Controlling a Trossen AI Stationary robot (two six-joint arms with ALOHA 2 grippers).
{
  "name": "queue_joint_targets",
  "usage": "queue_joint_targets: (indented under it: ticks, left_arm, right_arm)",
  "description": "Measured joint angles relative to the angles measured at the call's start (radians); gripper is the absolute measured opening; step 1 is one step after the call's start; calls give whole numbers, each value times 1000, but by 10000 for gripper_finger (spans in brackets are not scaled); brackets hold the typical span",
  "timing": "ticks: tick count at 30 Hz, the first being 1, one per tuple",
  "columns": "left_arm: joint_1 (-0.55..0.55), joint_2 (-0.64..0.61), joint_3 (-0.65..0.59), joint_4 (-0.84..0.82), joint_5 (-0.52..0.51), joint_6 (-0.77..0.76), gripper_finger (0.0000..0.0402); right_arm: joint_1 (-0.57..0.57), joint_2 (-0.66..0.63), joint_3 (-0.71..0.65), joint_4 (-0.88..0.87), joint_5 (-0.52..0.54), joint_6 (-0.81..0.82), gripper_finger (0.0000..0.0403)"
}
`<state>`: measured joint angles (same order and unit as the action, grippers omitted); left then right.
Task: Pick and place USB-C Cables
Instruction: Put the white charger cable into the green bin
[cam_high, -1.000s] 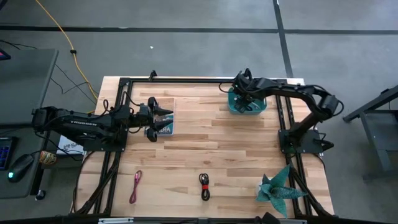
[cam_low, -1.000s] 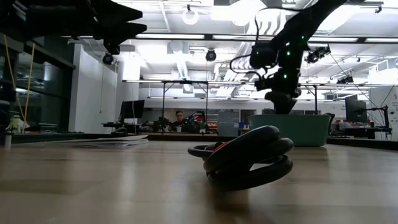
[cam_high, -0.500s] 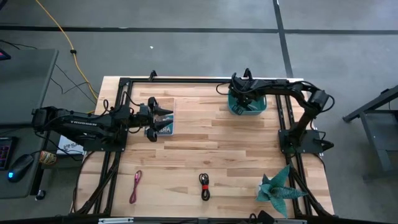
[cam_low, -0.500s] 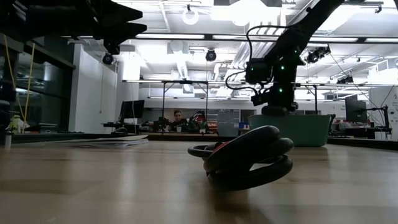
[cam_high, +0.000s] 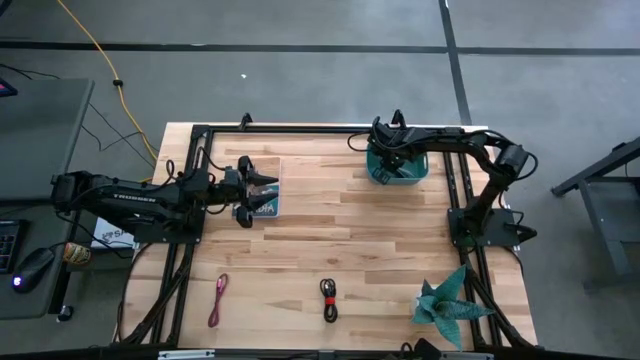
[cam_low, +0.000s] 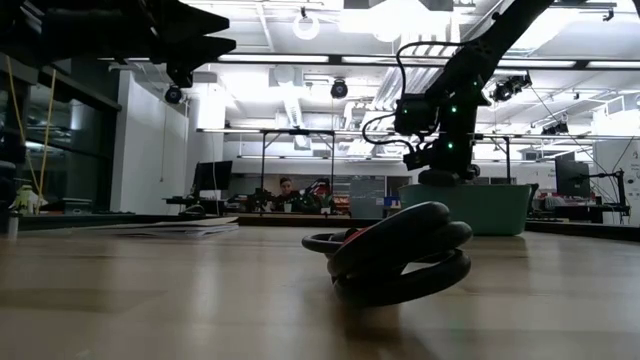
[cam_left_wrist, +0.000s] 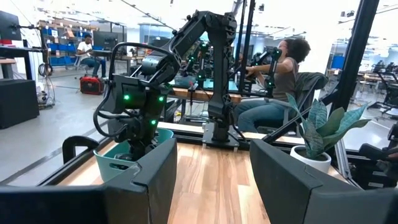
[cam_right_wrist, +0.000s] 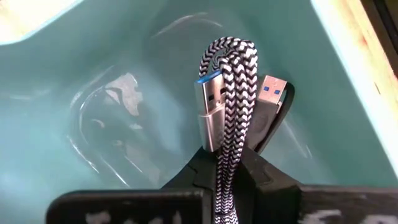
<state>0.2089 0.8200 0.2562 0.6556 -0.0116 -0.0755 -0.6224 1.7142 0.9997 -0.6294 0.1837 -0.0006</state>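
The wooden table (cam_high: 350, 240) carries a teal bin (cam_high: 395, 170) at its far side, and the right gripper (cam_right_wrist: 227, 168) hangs down inside it, jaws clamped on a folded black-and-white braided cable (cam_right_wrist: 227, 93), not yet let go. The left gripper (cam_high: 262, 192) waits over a flat packet (cam_high: 268, 205), fingers apart, holding nothing. Two cables lie untouched near the front edge: the pink cable (cam_high: 218, 300) and the red-and-black cable (cam_high: 328, 298). I'd call it roughly halfway.

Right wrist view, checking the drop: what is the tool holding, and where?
The right tool pinches a black-and-white braided cable at its folded middle, plugs outward, inside the teal bin.
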Motion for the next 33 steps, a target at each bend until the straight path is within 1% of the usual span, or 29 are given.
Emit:
queue_joint_targets:
  ticks: [8,11,18,22,27,33]
  left_arm:
    - [0,0,0,0,0,0,182]
    - [0,0,0,0,0,0,182]
    - [0,0,0,0,0,0,182]
    - [0,0,0,0,0,0,182]
    - [0,0,0,0,0,0,182]
    - [0,0,0,0,0,0,182]
  right_arm:
    - [0,0,0,1,0,0,17]
    - [0,0,0,5,-1,-5,39]
    - [0,0,0,15,-1,-7,120]
    - [0,0,0,21,-1,-7,150]
    - [0,0,0,22,-1,-7,171]
    - [0,0,3,20,5,-20,173]
